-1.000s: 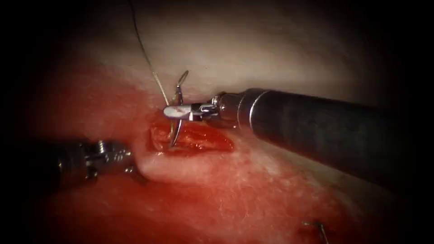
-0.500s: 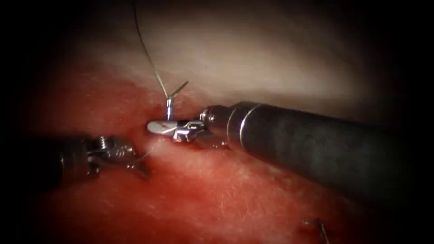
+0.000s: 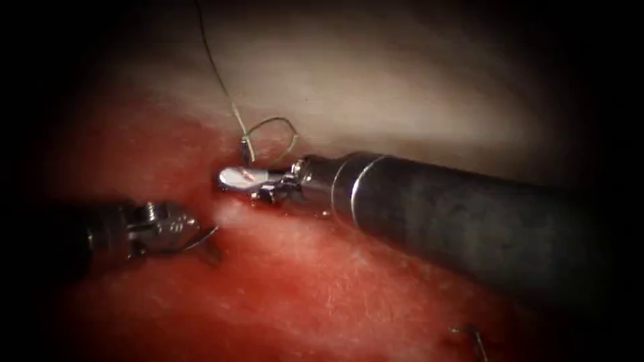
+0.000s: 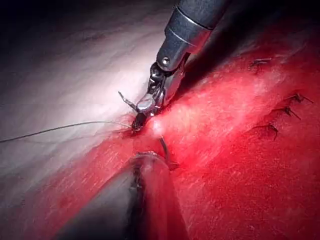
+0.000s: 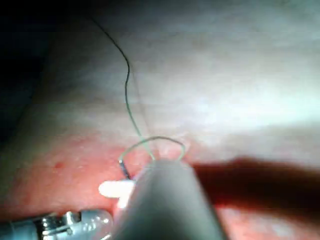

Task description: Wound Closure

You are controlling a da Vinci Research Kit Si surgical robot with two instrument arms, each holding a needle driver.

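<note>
Tissue (image 3: 376, 87): pale band across the top of the endoscope view, the rest soaked in red fluid (image 3: 322, 295). Cut is mostly covered by the right tool's shaft and jaws, so its edges can't be made out here. Finished stitches (image 4: 280, 112) sit in a row in the red area in the left wrist view; one more knot end (image 3: 473, 335) shows low right in the endoscope view.

Right tool (image 3: 235, 177): shaft comes in from the right, lies low across the wound line, jaws pressed together on the needle (image 3: 249, 149) near its thread end. Only a short stub of needle stands up from the jaws; the middle of the curve is hidden below them, and the tip end shows out of the tissue beside the left tool's jaws.

Left tool (image 3: 201, 238): on the left of the cut, jaws spread, holding nothing, tip just beside the pale raised tissue edge.

Thread (image 3: 215, 74): runs from the top down to the needle stub, then makes a small loop above the right tool's wrist.
</note>
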